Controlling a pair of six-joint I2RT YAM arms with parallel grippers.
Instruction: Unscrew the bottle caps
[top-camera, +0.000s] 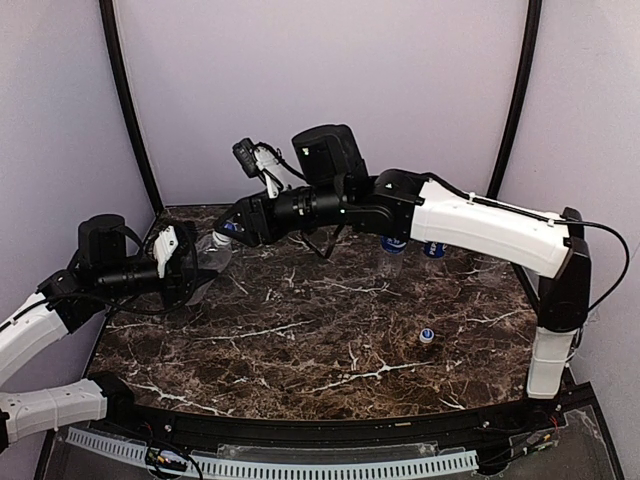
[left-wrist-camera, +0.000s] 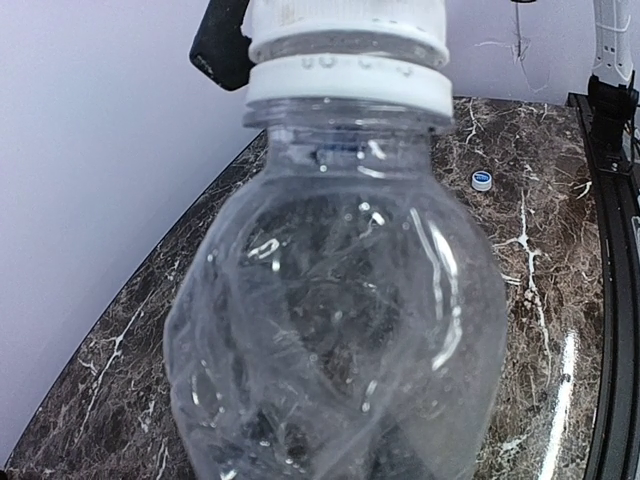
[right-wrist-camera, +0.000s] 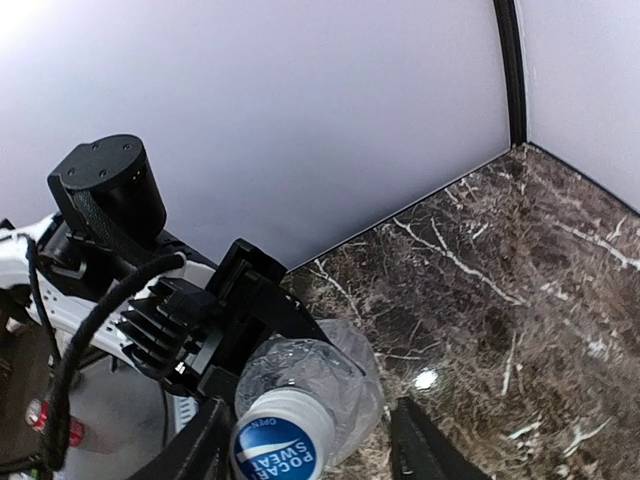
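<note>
My left gripper is shut on a clear unlabelled bottle and holds it tilted above the table's left side. The bottle fills the left wrist view, which hides my left fingers. Its cap is white with a blue top and sits on the neck. My right gripper is open around the cap. One finger is close beside the cap. The other finger stands clear of it. A loose cap lies on the table at the right.
Two blue-labelled bottles stand at the back right, partly hidden behind my right arm. The loose cap also shows in the left wrist view. Walls close the table at the back and both sides.
</note>
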